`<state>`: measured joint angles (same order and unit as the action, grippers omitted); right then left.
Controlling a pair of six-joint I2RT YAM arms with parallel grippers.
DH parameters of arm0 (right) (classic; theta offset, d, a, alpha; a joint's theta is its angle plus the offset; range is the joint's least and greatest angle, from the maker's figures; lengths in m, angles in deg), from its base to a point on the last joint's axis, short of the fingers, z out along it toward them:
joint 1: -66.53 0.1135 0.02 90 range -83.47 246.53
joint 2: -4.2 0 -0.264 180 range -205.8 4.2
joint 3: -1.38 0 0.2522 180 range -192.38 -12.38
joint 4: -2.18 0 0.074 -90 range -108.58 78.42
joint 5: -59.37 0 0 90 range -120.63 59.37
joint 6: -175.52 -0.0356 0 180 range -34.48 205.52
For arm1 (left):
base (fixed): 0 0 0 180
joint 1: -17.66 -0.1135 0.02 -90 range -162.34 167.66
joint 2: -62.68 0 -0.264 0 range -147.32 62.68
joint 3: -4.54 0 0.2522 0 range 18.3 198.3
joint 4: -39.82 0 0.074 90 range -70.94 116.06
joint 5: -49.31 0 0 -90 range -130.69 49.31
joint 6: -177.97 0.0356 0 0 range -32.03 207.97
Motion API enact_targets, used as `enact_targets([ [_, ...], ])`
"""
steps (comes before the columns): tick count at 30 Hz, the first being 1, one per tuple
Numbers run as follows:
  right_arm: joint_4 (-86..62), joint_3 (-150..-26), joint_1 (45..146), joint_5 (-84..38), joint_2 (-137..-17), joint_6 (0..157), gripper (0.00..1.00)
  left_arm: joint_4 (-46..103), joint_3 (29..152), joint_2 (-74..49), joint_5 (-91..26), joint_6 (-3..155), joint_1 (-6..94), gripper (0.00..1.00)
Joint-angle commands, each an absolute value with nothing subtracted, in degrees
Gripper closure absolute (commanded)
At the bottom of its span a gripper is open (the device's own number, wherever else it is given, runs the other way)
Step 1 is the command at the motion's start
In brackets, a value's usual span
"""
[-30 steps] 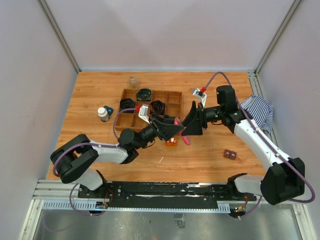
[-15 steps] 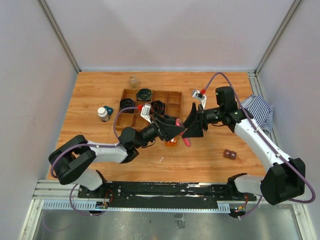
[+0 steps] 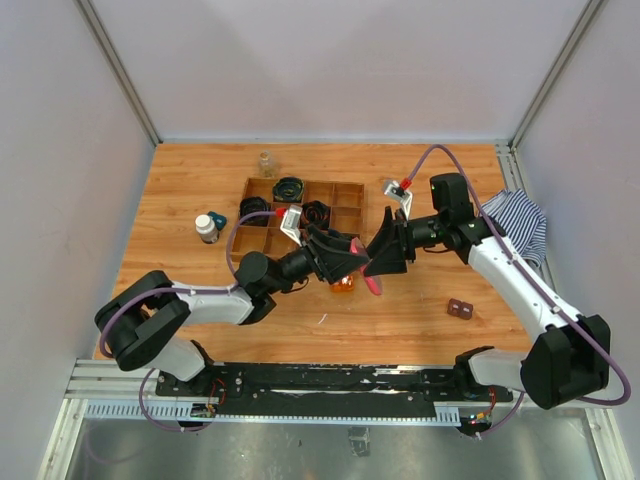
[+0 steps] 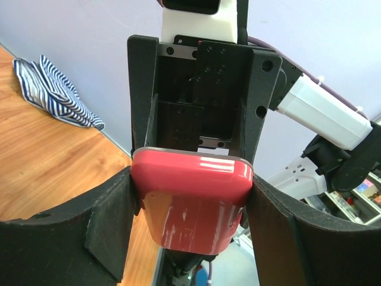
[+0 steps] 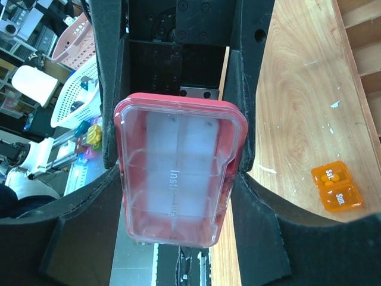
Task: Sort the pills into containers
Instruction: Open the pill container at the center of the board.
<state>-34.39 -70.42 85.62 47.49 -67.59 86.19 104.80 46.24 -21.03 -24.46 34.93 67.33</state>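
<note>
Pink box (image 3: 371,283): held in the air just off the near right corner of the wooden tray (image 3: 348,208), caught between both arms, with its clear lid facing the right wrist camera
Left gripper (image 3: 357,258): fingers partly open and clamped on the two long sides of one end of the box
Right gripper (image 3: 374,262): facing the left gripper head-on, fingers pressed against both sides of the box's other end
Orange block (image 3: 343,284): on the table just in front of the tray, under the meeting grippers
Clear vial (image 3: 266,162): upright just beyond the tray's far left corner
White bottle (image 3: 206,228): standing left of the tray
Striped cloth (image 3: 515,222): bunched well to the tray's right
</note>
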Motion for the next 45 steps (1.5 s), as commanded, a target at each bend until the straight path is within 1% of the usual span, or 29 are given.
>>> enact_targets([
  [1,-28.60,-71.65,85.84,55.52,-67.72,81.03,0.95,107.15,46.60,-19.76,-18.41,32.72,65.10,1.00],
  [4,-19.81,-69.51,85.69,57.94,-67.61,72.49,0.99,108.30,46.05,-19.53,-15.62,31.46,63.44,1.00],
  [12,-18.88,-70.64,85.78,62.63,-69.75,70.05,0.99,110.94,46.88,-21.78,-10.00,28.92,60.91,1.00],
  [15,-18.80,-70.56,85.98,62.40,-70.44,69.43,1.00,110.63,48.19,-23.13,-9.10,29.18,60.91,1.00],
  [23,-18.02,-70.81,85.73,61.19,-72.35,65.64,0.99,98.23,51.37,-21.40,-5.22,37.53,60.35,1.00],
  [31,-18.67,-72.24,85.52,61.82,-73.05,64.31,0.99,96.98,52.06,-22.03,1.10,38.53,57.65,1.00],
  [34,-22.59,-73.56,85.53,62.57,-73.99,66.75,0.99,96.37,53.36,-22.82,4.05,38.66,56.95,1.00],
  [39,-40.34,-79.35,84.78,64.81,-76.61,82.42,0.99,96.66,53.92,-23.37,6.46,37.53,55.00,1.00],
  [41,-44.76,-81.26,84.48,64.55,-77.25,86.50,0.99,97.90,53.94,-23.44,6.73,36.39,54.40,1.00],
  [42,-46.34,-81.56,84.51,62.60,-76.97,88.26,0.99,98.52,53.93,-23.51,6.49,35.75,54.33,1.00],
  [43,-46.69,-81.47,84.59,60.31,-76.37,89.50,0.95,99.13,54.00,-23.51,6.32,34.85,54.32,1.00],
  [44,-46.82,-81.25,84.67,57.80,-75.57,90.91,0.83,99.88,54.07,-23.54,5.91,34.19,54.32,1.00],
  [45,-46.87,-80.87,84.79,55.46,-74.70,92.21,0.70,100.90,54.07,-23.54,5.63,32.91,54.32,1.00],
])
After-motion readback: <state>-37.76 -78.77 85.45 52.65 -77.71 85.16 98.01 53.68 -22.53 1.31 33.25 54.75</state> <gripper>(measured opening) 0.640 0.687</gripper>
